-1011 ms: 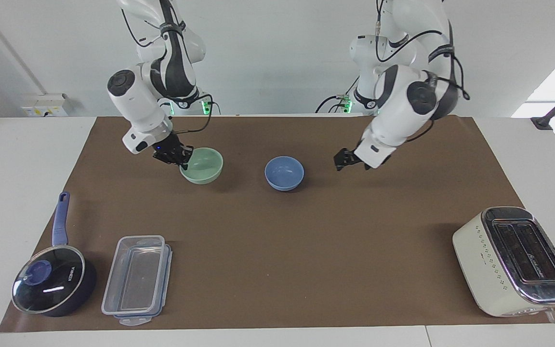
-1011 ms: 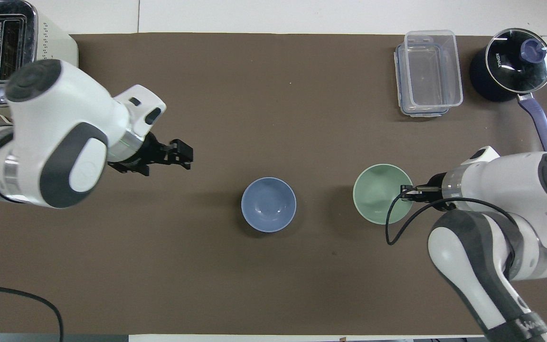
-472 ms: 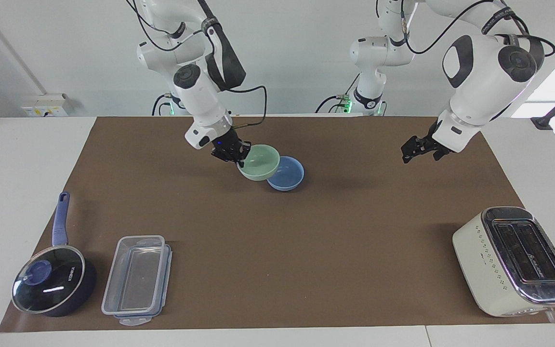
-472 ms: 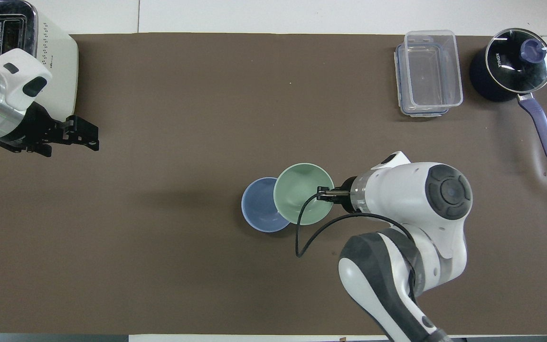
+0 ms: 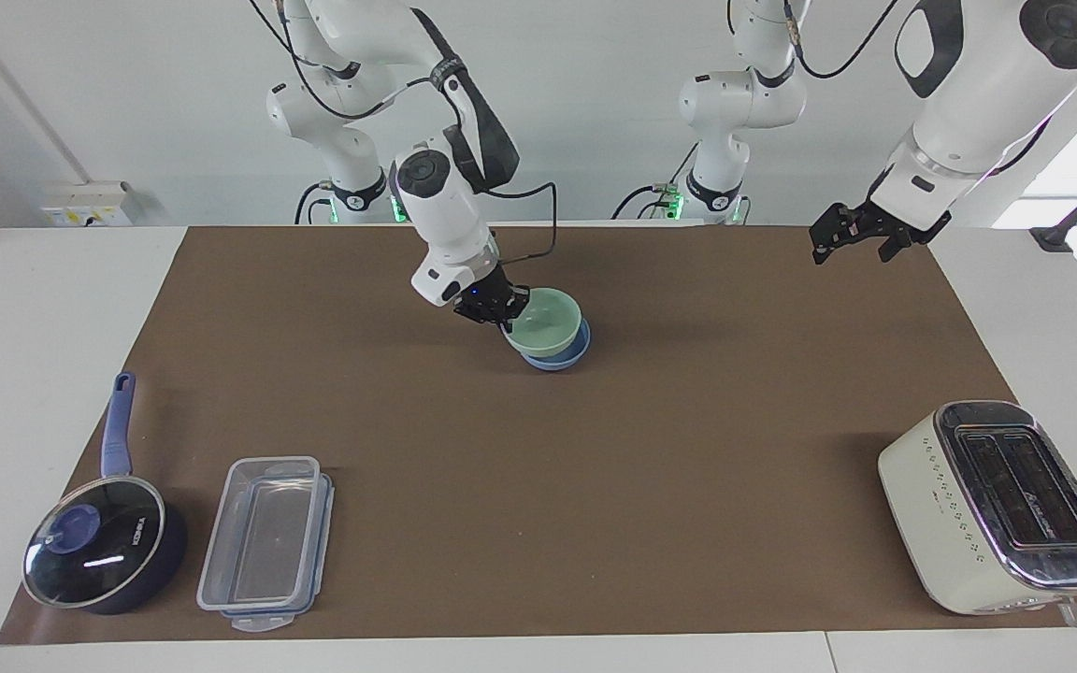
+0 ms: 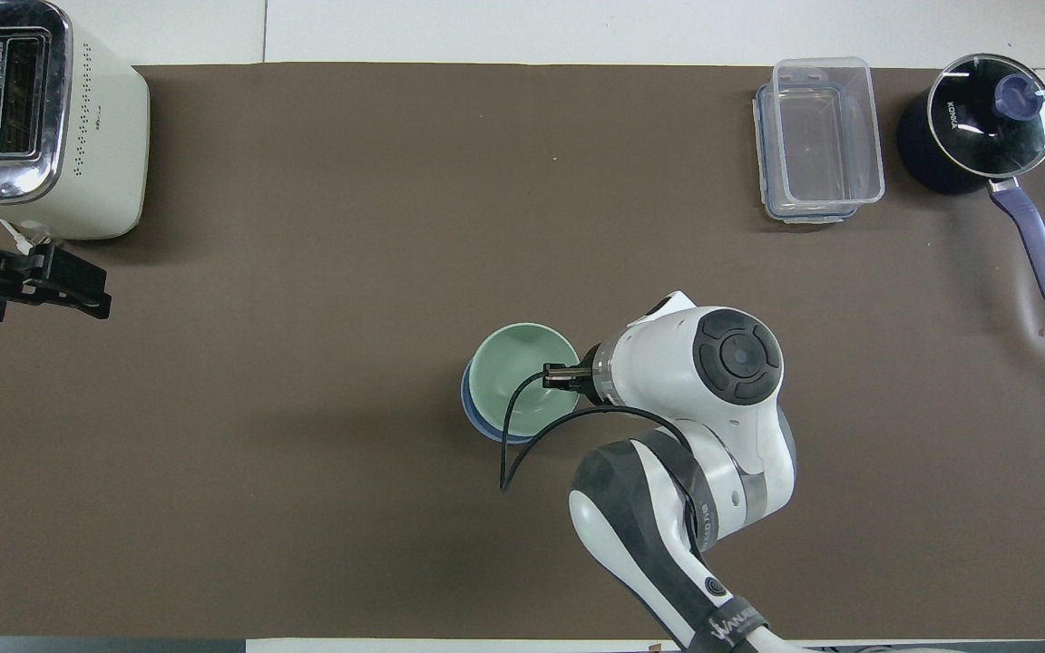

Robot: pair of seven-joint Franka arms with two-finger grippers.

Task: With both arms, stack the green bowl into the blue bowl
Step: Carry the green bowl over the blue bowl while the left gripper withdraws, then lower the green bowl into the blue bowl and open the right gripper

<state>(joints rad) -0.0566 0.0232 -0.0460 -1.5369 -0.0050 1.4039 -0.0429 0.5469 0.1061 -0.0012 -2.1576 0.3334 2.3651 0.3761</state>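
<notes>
**Colours and patterns on the counter**

Green bowl [image 5: 546, 322]: pale mint, plain. Blue bowl [image 5: 568, 357]: light blue, plain. Mat [image 5: 595, 486]: flat brown over a white counter [image 5: 34, 308]. Saucepan [image 5: 104, 544]: dark navy, violet-blue handle and knob. Container [image 5: 263, 542]: clear, blue-edged. Toaster [image 5: 997, 505]: cream with dotted side, chrome top. Both pincers, right [image 5: 499, 314] and left [image 5: 861, 236]: black.

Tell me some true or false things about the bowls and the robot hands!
1. The green bowl is over the blue bowl. True.
2. The left gripper holds the green bowl. False: the right gripper grips its rim; the left one holds nothing.
3. The toaster stands at the left arm's end of the table. True.
4. The saucepan has no lid. False: a glass lid covers it.
</notes>
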